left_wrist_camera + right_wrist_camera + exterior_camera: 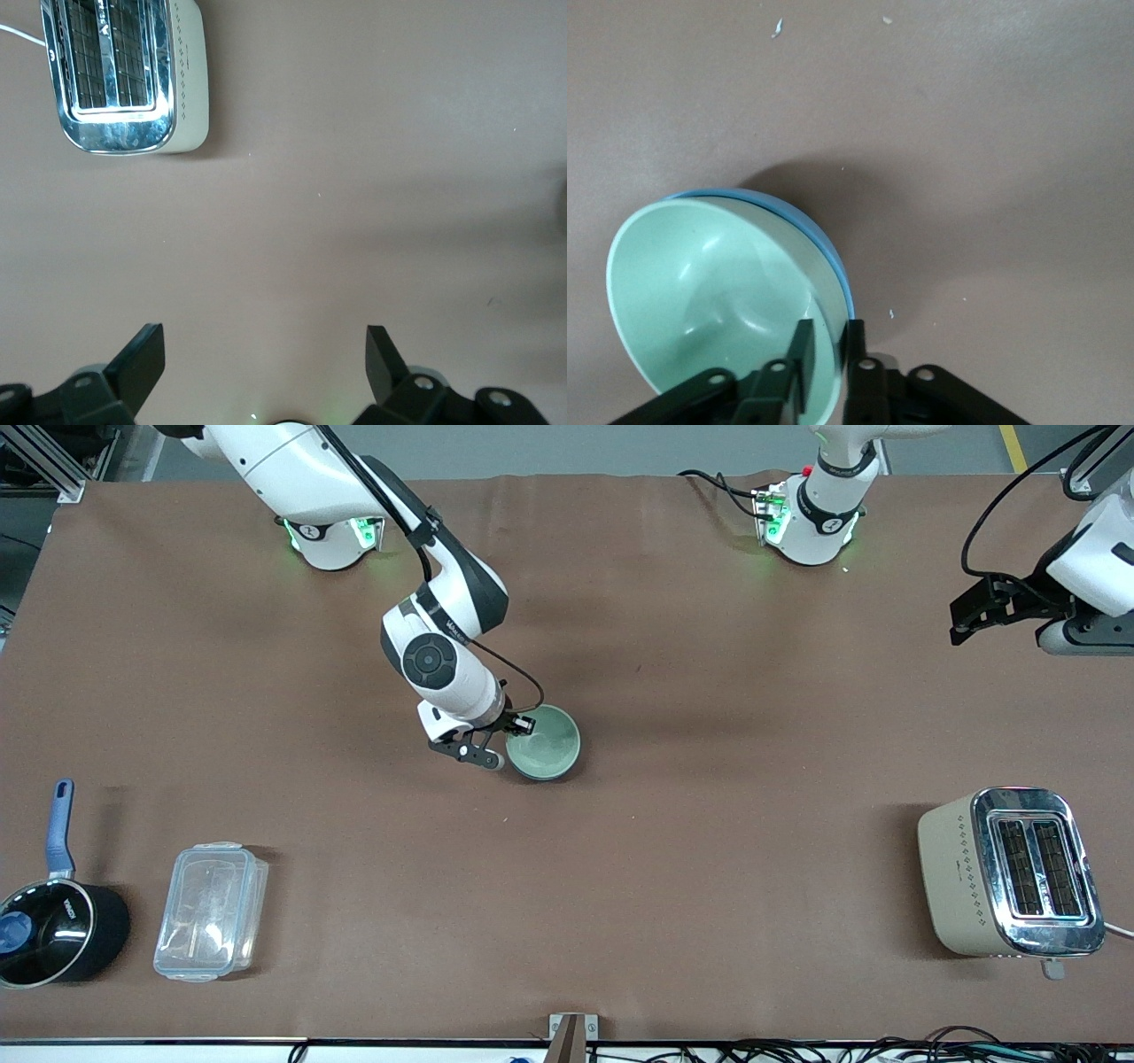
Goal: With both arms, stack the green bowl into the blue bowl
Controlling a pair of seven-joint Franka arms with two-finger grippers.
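1. The right arm (pixel 354 496) is seen reaching from its base down toward the middle of the brown cloth-covered table (pixel 709 868), its forearm bent steeply downward.
2. The right gripper (pixel 507 737) is placed at the rim of the small round pale mint-green glossy bowl (pixel 542 744); in the right wrist view the two black fingers (pixel 803 352) are seen opening around that rim, one inside the bowl and one outside.
3. The green bowl (pixel 709 301) is seen nested in the small round sky-blue glossy bowl (pixel 833 257), of which only a thin blue edge shows around it; the pair appears tilted, though whether it touches the table cannot be told.
4. The left arm (pixel 1094 558) is held waiting, pulled back toward its own end of the table, well apart from the green bowl.
5. The left gripper (pixel 266 363) is held above bare cloth with its jaws spread wide and nothing between them.
6. A beige and chrome two-slot toaster (pixel 1010 872) stands nearer to the front camera than the green bowl, toward the left arm's end.
7. A black saucepan with a blue handle (pixel 53 930) and, beside it, a clear plastic lidded box (pixel 211 911) lie toward the right arm's end, also nearer to the front camera than the green bowl.
8. Bare cloth is seen all around the green bowl.
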